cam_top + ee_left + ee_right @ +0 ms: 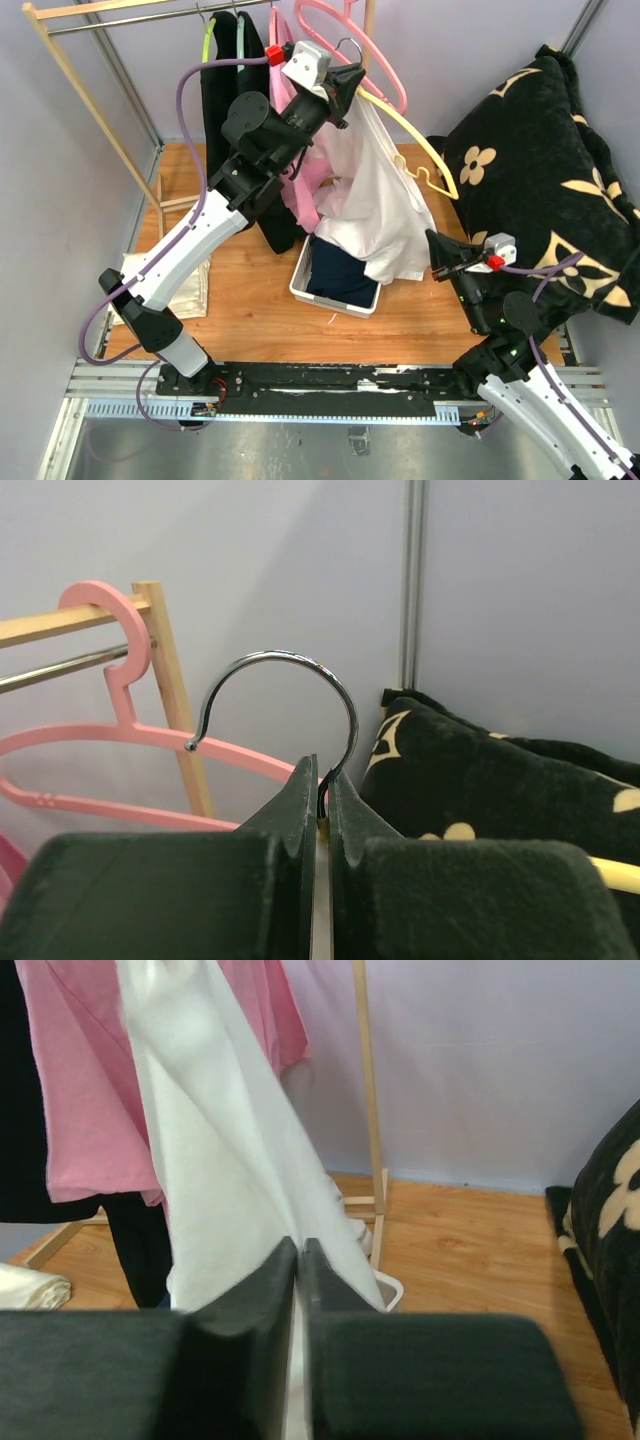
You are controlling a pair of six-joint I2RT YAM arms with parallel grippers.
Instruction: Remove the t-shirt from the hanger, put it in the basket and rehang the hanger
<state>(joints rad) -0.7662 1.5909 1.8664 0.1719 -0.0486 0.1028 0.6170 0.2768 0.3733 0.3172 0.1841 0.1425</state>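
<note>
The white t-shirt (pixel 375 200) hangs off a yellow hanger (pixel 420 145) held in the air, away from the rack. My left gripper (pixel 350 85) is shut on the neck of the hanger's metal hook (pixel 300 670); the jaws (pixel 322 772) pinch the wire just below the curve. The shirt drapes down over the white bin (pixel 298 285). My right gripper (pixel 433 244) is low at the shirt's right edge, shut on the white fabric (pixel 220 1160), which runs between the jaws (pixel 300 1247). The hanger's right arm sticks out bare past the shirt.
A wooden clothes rack (pixel 90 90) carries black garments (pixel 225 90), a pink shirt (pixel 300 180) and pink hangers (pixel 340 30). The bin holds dark clothing (pixel 340 280). Folded cream cloth (pixel 190 290) lies at left. A black flowered blanket (pixel 540 170) fills the right.
</note>
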